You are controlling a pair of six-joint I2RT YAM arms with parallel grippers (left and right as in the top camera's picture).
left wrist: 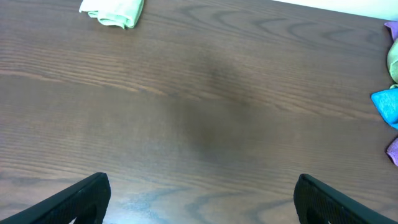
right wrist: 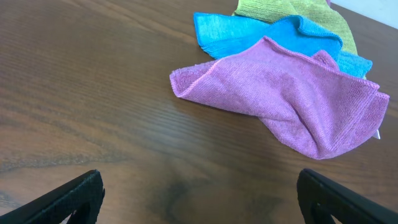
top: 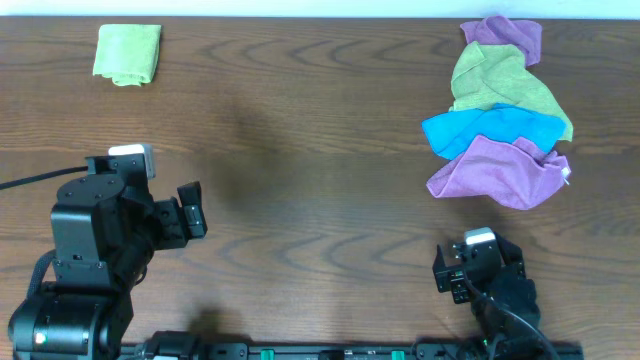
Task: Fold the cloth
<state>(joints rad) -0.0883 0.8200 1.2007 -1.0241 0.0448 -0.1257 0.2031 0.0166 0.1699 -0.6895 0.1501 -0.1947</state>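
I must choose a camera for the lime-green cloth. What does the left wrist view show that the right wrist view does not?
Only the left wrist view: the lime-green cloth, lying folded at the far left, and the open left tool. Only the right wrist view: the open right tool and the whole near purple cloth, lying over the blue cloth. Both: the wooden table, plus the blue cloth, of which the left wrist view catches only a corner at its right edge.

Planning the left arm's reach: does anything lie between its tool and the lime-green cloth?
Nothing visible does. Only bare table separates the left tool from the lime-green cloth; the coloured cloth pile sits far off to the right.
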